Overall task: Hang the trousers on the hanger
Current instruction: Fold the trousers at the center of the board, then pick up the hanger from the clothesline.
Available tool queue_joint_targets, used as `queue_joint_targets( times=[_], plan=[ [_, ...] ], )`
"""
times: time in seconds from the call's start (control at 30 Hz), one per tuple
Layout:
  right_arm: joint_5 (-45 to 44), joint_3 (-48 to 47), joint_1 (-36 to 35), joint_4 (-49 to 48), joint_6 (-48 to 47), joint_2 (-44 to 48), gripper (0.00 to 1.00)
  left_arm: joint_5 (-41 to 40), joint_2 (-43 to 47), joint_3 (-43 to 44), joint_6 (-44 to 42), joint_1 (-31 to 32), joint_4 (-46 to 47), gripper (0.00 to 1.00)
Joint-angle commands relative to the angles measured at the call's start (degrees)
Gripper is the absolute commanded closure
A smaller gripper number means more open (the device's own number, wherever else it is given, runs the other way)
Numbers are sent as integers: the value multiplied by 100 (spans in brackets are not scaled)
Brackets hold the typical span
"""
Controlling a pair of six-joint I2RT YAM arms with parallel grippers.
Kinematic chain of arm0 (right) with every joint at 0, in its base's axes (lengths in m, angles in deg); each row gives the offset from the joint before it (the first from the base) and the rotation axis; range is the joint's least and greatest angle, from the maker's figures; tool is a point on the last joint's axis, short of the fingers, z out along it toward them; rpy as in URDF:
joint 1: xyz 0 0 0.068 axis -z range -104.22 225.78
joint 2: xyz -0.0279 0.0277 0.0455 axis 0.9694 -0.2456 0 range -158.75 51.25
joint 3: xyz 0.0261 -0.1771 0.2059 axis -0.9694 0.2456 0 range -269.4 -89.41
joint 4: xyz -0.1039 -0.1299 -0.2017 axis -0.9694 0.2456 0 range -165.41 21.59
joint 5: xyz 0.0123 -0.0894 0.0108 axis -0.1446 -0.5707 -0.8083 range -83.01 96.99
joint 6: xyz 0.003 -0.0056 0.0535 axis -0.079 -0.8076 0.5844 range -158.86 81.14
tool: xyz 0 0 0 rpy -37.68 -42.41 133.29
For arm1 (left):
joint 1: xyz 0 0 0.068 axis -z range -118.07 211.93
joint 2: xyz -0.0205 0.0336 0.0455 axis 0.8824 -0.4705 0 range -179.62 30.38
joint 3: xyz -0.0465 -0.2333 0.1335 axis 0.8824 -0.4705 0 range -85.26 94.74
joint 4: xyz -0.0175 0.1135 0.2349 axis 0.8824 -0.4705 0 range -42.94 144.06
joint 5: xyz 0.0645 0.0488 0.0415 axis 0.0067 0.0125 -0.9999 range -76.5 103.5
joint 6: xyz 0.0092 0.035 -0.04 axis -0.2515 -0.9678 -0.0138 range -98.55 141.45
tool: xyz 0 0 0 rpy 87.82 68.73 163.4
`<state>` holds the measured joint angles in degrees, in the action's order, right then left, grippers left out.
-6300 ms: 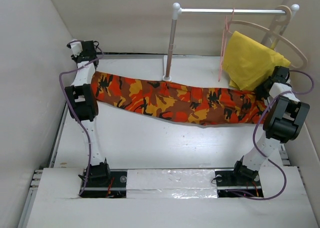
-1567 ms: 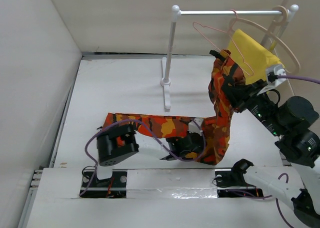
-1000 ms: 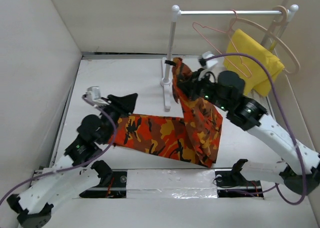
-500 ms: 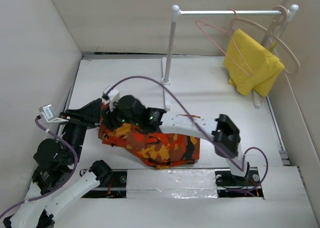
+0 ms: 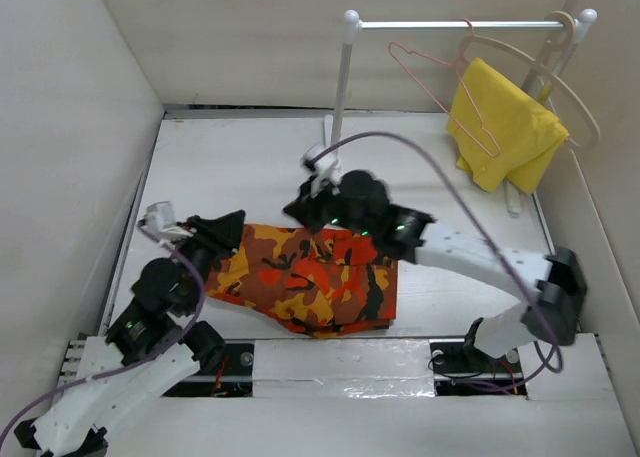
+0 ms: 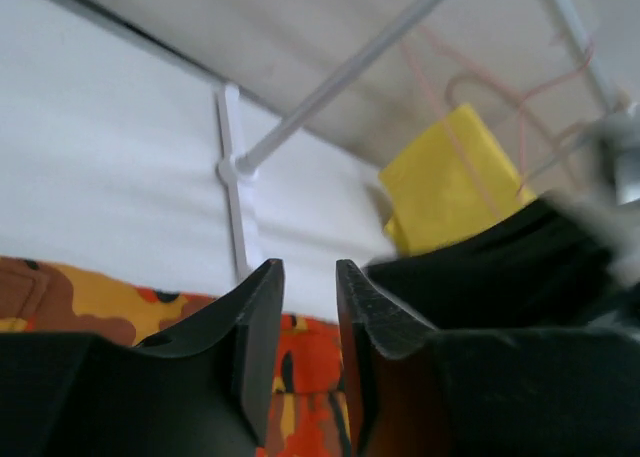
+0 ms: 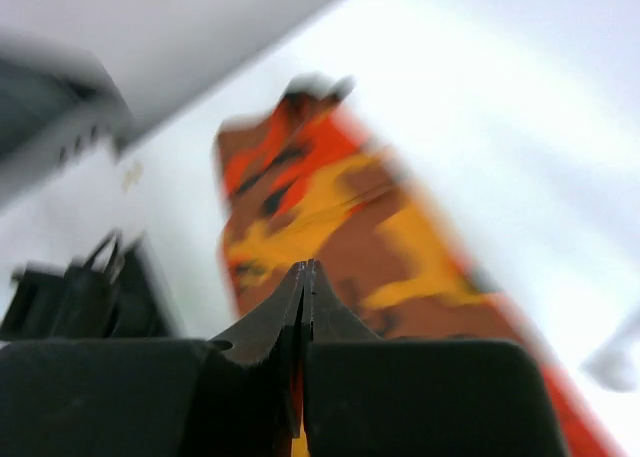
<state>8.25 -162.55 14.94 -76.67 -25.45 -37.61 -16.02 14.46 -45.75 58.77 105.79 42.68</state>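
Observation:
The camouflage trousers (image 5: 310,277) lie folded in a flat bundle on the table near the front. My left gripper (image 5: 238,221) hovers at their far left corner, open with a narrow gap and empty; in the left wrist view (image 6: 308,277) the trousers (image 6: 310,377) show below the jaws. My right gripper (image 5: 297,205) is at the trousers' far edge. Its jaws (image 7: 303,267) are shut on nothing, and the blurred trousers (image 7: 330,207) lie ahead. The pink wire hanger (image 5: 440,82) hangs bare on the rail.
A white rail stand (image 5: 340,87) rises at the back middle with its base on the table. A yellow cloth (image 5: 505,127) hangs on a beige wooden hanger (image 5: 565,72) at the rail's right end. White walls close in on the left and right.
The right gripper has drawn back from the left side to the trousers' far edge. The trousers have been folded into a bundle. The left gripper has moved in to the trousers' left corner.

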Motion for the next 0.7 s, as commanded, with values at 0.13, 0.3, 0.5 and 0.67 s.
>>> queue_joint_targets(
  times=[0.13,0.3,0.5,0.67],
  plan=[
    [109,416,2301,369,-1067,2670,100,1773,-1623,-804,38,-9,2355,100],
    [849,-94,5140,1189,-1279,3165,100,2020,-2563,-1034,-197,596,3642,100],
    [2648,-656,7100,1013,-1209,1711,26,2099,-3926,-655,-857,914,4195,100],
    [3416,-1482,7314,1337,-1498,485,11,2143,-4252,-690,-1436,1098,4468,100]
  ],
)
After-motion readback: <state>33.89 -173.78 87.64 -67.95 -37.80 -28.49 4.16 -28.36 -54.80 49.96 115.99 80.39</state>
